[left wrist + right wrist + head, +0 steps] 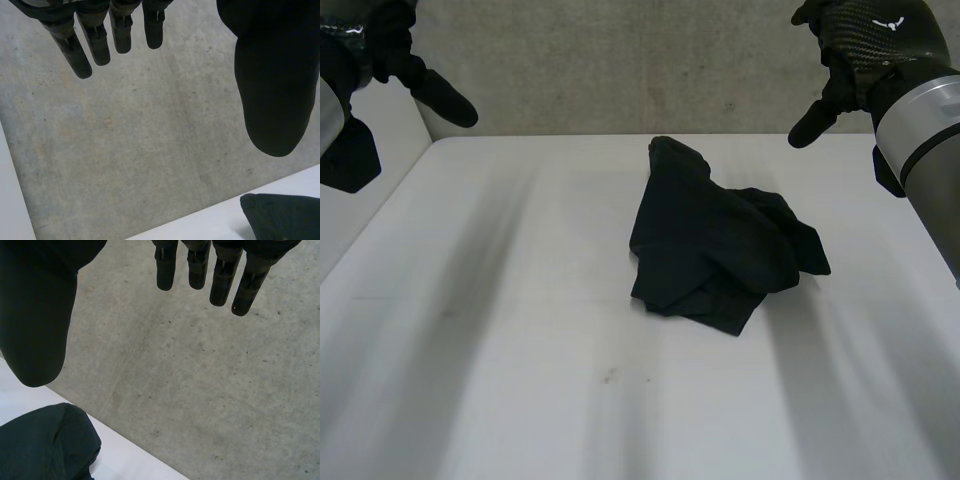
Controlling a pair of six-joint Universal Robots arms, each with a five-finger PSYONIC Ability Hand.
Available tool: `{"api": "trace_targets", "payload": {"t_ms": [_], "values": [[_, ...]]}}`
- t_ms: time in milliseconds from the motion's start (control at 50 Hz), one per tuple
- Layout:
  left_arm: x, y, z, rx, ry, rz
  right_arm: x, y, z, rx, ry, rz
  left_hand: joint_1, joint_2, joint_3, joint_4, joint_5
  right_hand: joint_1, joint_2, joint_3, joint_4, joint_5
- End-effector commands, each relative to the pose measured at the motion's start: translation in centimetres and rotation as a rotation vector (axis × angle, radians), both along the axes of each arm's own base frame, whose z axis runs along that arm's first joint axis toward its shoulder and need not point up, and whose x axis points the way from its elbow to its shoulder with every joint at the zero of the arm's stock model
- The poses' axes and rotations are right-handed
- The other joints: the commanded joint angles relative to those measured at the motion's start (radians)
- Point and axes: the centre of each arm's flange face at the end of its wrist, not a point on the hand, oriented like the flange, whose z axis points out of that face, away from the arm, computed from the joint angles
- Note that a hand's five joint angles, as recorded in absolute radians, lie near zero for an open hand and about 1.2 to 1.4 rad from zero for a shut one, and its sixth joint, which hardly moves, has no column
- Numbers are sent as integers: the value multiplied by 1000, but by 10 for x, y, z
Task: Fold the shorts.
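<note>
The black shorts (715,240) lie crumpled in a heap on the white table (520,330), a little right of its middle. My left hand (430,90) hangs high over the table's far left corner, open, with straight fingers (82,50) and thumb spread and nothing in it. Over the far right corner my right hand (840,70) is raised the same way, open, its fingers (220,280) straight and empty. Both hands are well apart from the cloth. A fold of the shorts (282,215) shows beyond the left thumb, and another part of the shorts (45,445) lies below the right thumb.
A grey concrete wall (620,60) stands right behind the table's far edge. A white side panel (375,190) rises along the table's left side. Bare tabletop lies to the left, to the right and in front of the heap.
</note>
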Motion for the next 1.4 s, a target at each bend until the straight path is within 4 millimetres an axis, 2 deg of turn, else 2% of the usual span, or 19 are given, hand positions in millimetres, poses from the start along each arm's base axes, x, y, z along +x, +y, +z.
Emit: {"api": "trace_targets", "payload": {"t_ms": [20, 180, 300, 320, 480, 520, 560, 620, 680, 760, 860, 960, 1020, 1080, 1100, 1140, 1160, 1300, 1400], "values": [[-7, -3, -21, 38, -19, -32, 4, -11, -7, -23, 115, 39, -19, -27, -35, -29, -45, -31, -47, -44, -65, -69], [-57, -9, -75, 62, -66, -182, -11, -49, -67, 28, 574, 95, -19, -27, -35, -29, -45, -31, -47, -44, -65, -69], [-91, -12, -118, 72, -184, -244, -22, -82, -113, 112, 620, 87, -19, -27, -35, -29, -45, -31, -47, -44, -65, -69], [-96, -12, -128, 83, -217, -252, -22, -88, -130, 141, 628, 93, -19, -27, -35, -29, -45, -31, -47, -44, -65, -69], [-93, -10, -151, 138, -274, -229, -20, -102, -198, 253, 637, 154, -19, -27, -35, -29, -45, -29, -45, -41, -62, -67], [-91, -9, -153, 145, -278, -222, -18, -100, -204, 270, 636, 170, -19, -27, -35, -29, -45, 399, 383, 387, 365, 361], [-85, -8, -154, 154, -283, -209, -15, -95, -208, 295, 628, 188, -19, -27, -35, -29, -45, 1143, 1127, 1130, 1109, 1105], [-76, -9, -149, 148, -276, -183, -11, -84, -212, 344, 604, 217, -19, -27, -35, -29, -45, 1190, 1174, 1178, 1157, 1152], [-60, -14, -142, 140, -269, -144, 14, -51, -201, 374, 556, 315, -19, -27, -35, -29, -45, 1190, 1174, 1178, 1157, 1152], [-43, -18, -130, 118, -253, -95, 47, -9, -164, 334, 453, 440, -19, -27, -35, -29, -45, 1190, 1174, 1178, 1157, 1152], [-31, -19, -119, 96, -240, -62, 77, 30, -158, 400, 327, 573, -19, -27, -35, -29, -45, 1190, 1174, 1178, 1157, 1152], [-17, -21, -105, 65, -224, -20, 120, 96, -152, 417, 271, 794, -19, -27, -35, -29, -45, 1190, 1174, 1178, 1157, 1152], [-11, -24, -102, 57, -219, 2, 133, 112, -150, 404, 251, 839, -19, -27, -35, -29, -45, 1190, 1174, 1178, 1157, 1152], [-9, -26, -101, 56, -219, 8, 140, 116, -156, 411, 242, 852, -19, -27, -35, -29, -45, 1165, 1149, 1153, 1132, 1127], [-9, -26, -101, 55, -217, 10, 144, 117, -158, 413, 238, 849, -19, -27, -35, -29, -45, 598, 582, 586, 565, 560], [-9, -25, -101, 58, -218, 8, 146, 118, -156, 412, 237, 844, -19, -27, -35, -29, -45, 98, 83, 86, 65, 61], [-9, -25, -101, 58, -218, 8, 146, 118, -155, 407, 238, 842, -19, -27, -35, -29, -45, 0, -16, -12, -33, -38], [-10, -17, -104, 67, -221, -5, 131, 111, -121, 373, 216, 750, -19, -27, -35, -29, -45, 5, -11, -7, -28, -33], [-13, -11, -104, 73, -220, -18, 87, 80, -92, 426, 225, 610, -13, -20, -29, -22, -38, 67, 51, 54, 33, 29]]}}
